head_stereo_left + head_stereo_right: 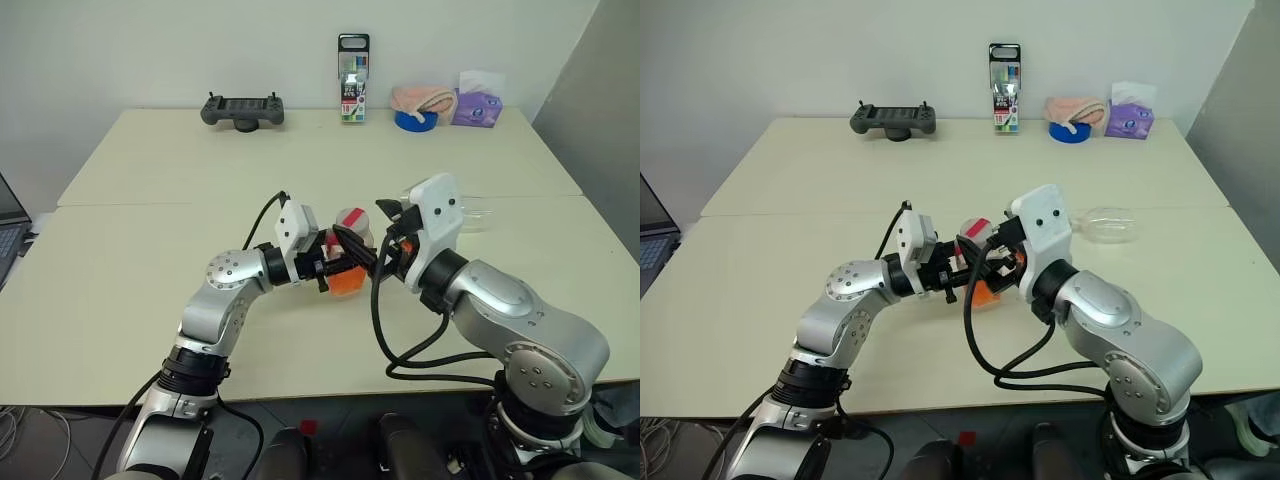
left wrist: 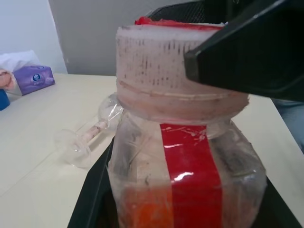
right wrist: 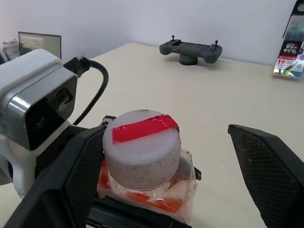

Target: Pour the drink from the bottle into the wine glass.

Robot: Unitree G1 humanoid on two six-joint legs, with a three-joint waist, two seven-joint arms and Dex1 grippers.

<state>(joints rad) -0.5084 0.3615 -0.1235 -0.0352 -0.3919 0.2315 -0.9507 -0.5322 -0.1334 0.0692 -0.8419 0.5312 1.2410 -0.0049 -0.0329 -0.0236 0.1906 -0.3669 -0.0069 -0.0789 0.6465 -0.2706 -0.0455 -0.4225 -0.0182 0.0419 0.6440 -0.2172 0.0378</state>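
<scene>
Bottle [image 1: 349, 262] w/ orange-red drink [image 1: 345, 284] is held upright above the table, cap [image 3: 141, 148] still on; I'm clamping its body w/ left gripper [image 1: 338, 266]. Right gripper [image 3: 166, 190] is hanging wide apart around the cap, not gripping. Wine glass [image 1: 1110, 224] is lying on its side just beyond the right arm.

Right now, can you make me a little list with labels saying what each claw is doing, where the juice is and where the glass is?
left claw: shut on the bottle, holding it upright above the table
right claw: open, fingers on either side of the cap
cap: still on the bottle
drink: orange-red, low in the bottle
wine glass: lying on its side on the table, apart from the bottle
</scene>
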